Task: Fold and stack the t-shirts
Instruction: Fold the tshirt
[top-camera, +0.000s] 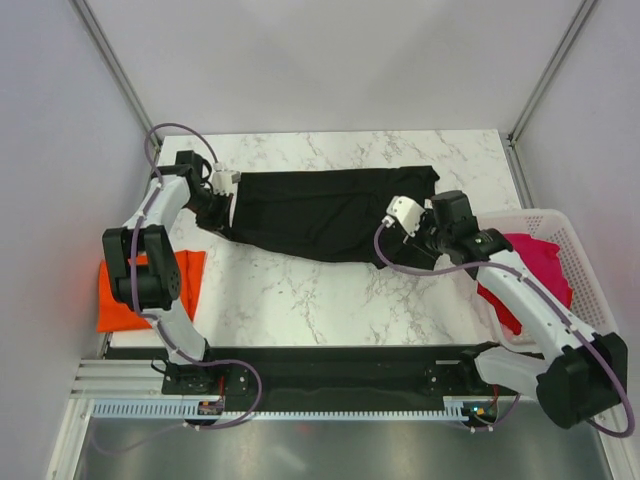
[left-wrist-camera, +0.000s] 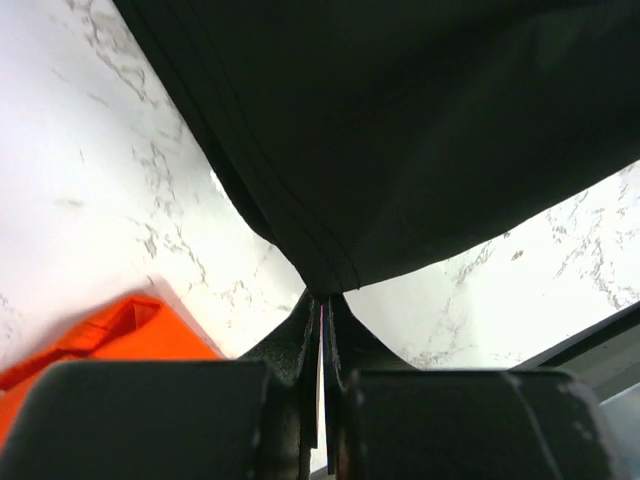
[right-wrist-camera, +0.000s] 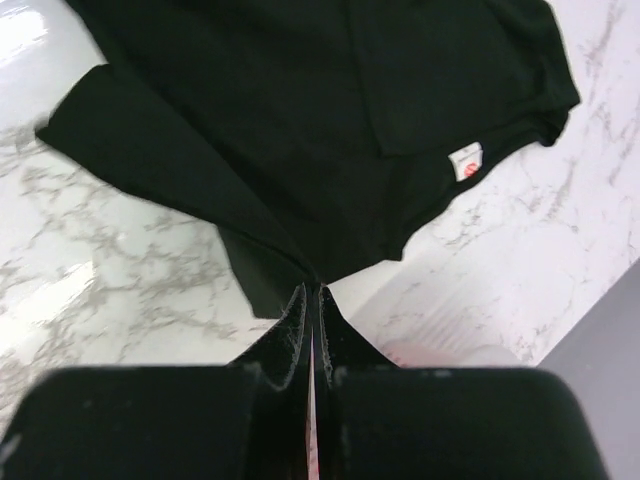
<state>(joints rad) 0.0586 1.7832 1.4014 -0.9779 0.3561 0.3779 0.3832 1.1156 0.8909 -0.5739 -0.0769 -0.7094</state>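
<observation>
At the left arm (top-camera: 150, 262): left jaws pressed together on the black shirt's (top-camera: 320, 212) hemmed left edge, seen pinched in the wrist view (left-wrist-camera: 420, 130).
At the right arm (top-camera: 530, 300): right jaws closed on a fold at the shirt's near right edge (right-wrist-camera: 300, 120), with only a sliver of gap showing.
Desk (top-camera: 300, 300): white marble pattern, with a dark rail along the near side.
Room: plain pale walls, metal posts at the far corners.
Black shirt: stretched in a long band across the far half of the desk between both arms; its white label (right-wrist-camera: 466, 161) lies near the far right edge.
Orange shirt (top-camera: 120, 300): flat at the near left edge of the desk.
Pink shirt (top-camera: 540, 262): bunched in the white basket (top-camera: 585, 262) on the right.
</observation>
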